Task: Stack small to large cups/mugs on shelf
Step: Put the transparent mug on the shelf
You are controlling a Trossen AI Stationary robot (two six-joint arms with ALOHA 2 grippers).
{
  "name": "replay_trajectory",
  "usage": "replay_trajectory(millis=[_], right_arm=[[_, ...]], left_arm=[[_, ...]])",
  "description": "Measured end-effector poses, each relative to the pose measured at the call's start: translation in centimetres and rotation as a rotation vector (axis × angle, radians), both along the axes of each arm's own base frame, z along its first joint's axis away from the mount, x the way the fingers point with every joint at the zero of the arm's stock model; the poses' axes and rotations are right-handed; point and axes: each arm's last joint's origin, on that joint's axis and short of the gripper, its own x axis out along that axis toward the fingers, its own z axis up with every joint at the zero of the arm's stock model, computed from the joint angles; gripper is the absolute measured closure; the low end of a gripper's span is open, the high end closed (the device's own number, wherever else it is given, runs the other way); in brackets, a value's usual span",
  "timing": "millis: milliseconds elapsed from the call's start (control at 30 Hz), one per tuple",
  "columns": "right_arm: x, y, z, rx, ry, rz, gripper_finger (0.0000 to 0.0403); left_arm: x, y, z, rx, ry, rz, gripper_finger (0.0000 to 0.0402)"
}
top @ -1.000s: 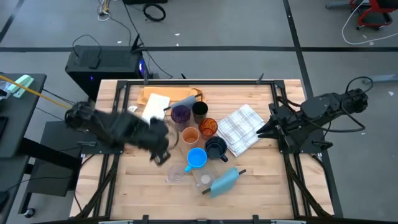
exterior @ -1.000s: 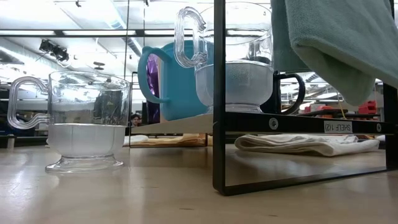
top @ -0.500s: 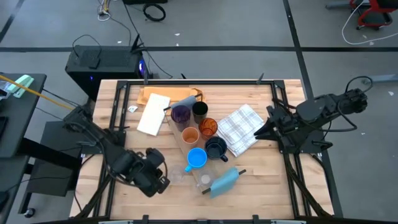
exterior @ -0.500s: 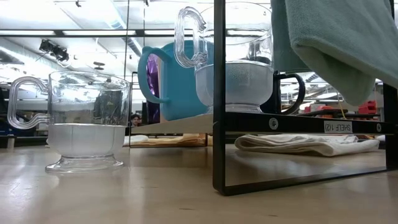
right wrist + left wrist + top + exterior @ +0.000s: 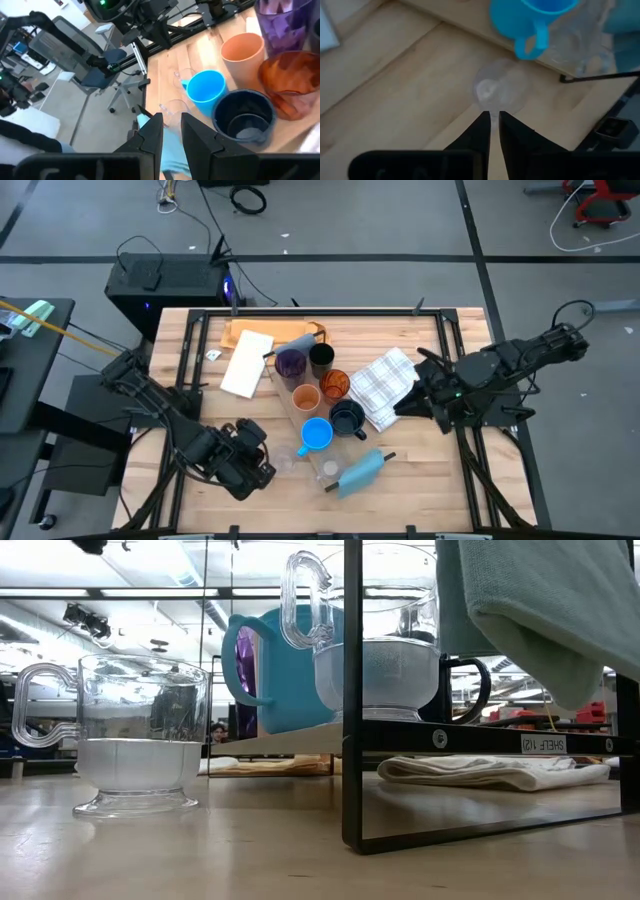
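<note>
The shelf (image 5: 286,408) runs slantwise across the table's middle. On it stand a purple tumbler (image 5: 290,363), a black cup (image 5: 321,358), two orange cups (image 5: 306,397) (image 5: 335,384), a bright blue mug (image 5: 316,433), a navy mug (image 5: 347,418) and a clear glass (image 5: 328,470). Another clear glass (image 5: 283,463) stands upright on the table beside the shelf and shows just ahead of my left fingertips (image 5: 495,90). My left gripper (image 5: 493,117) is nearly shut above it and touches nothing. My right gripper (image 5: 171,122) is open by a narrow gap, over the checked cloth (image 5: 385,387), empty.
A teal cloth (image 5: 362,470) lies over the shelf's near end. An orange-brown board (image 5: 275,335) and a white sheet (image 5: 247,362) lie at the far left. The shelf's black frame (image 5: 352,690) stands close to the low camera.
My left gripper has gone from beside the purple tumbler toward the table's near edge, and now stands by the clear glass on the table. My right gripper has gone toward the table's left, over the checked cloth. The cups have kept still.
</note>
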Motion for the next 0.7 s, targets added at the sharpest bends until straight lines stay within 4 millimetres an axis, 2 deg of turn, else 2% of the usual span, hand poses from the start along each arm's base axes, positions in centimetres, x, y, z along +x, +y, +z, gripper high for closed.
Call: replay_trajectory(millis=[133,367,533,700], right_arm=[[1.5,0.6,-0.3,0.014,-0.002,0.005,0.0328],[3.3,1.7,-0.6,0.029,-0.036,0.016,0.0329],[3.4,2.5,-0.5,0.030,-0.057,0.056,0.0330],[2.9,3.1,-0.3,0.032,-0.065,0.091,0.0330]], left_arm=[[0.0,-0.3,-0.1,0.016,-0.003,-0.049,0.0357],[0.9,0.6,-0.2,0.016,-0.005,-0.001,0.0362],[1.5,1.3,-0.3,0.021,0.000,0.024,0.0359],[2.6,1.2,-1.7,0.046,0.041,0.009,0.0356]])
